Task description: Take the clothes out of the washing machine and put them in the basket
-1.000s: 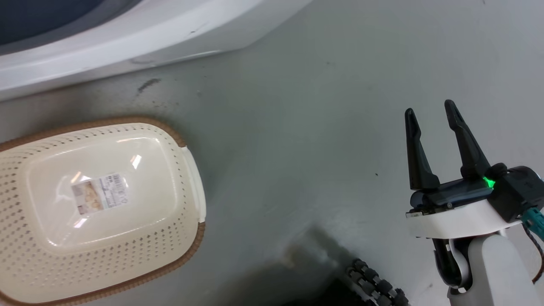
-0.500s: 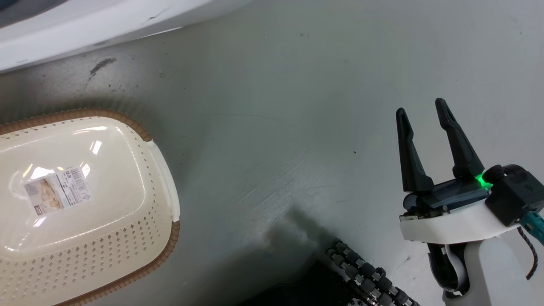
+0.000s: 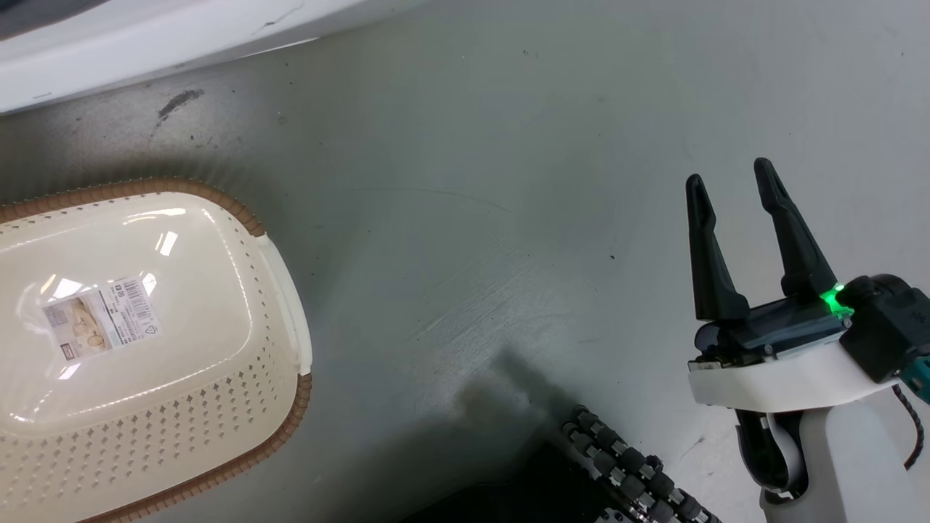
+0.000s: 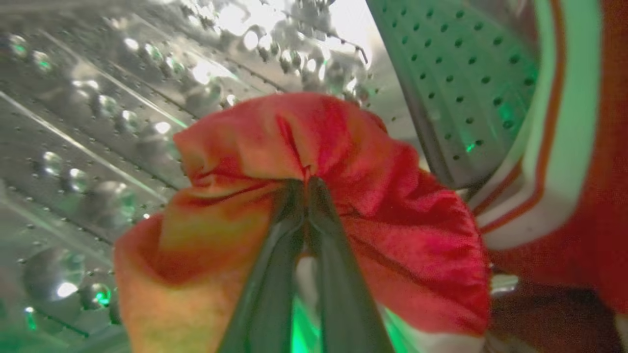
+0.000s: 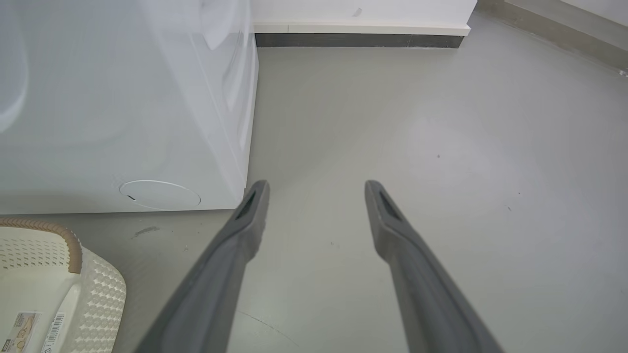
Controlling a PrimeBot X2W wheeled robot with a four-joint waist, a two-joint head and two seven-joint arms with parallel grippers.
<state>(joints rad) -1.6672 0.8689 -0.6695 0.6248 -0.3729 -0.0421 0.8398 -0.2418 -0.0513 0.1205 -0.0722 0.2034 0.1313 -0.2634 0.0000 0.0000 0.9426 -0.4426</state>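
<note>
Grey scuffed floor (image 3: 472, 181), white wall (image 5: 358, 12), cream basket (image 3: 218, 421) near washing machine (image 5: 122, 122)

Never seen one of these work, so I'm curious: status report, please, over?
Left claw shut on red garment inside drum. Right claw open over floor. Basket not yet loaded. Jersey beside the grasp.

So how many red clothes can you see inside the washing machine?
2. One red garment is pinched in the left gripper, in the middle; a red jersey with white stripes lies to its right. More may be hidden behind.
</note>
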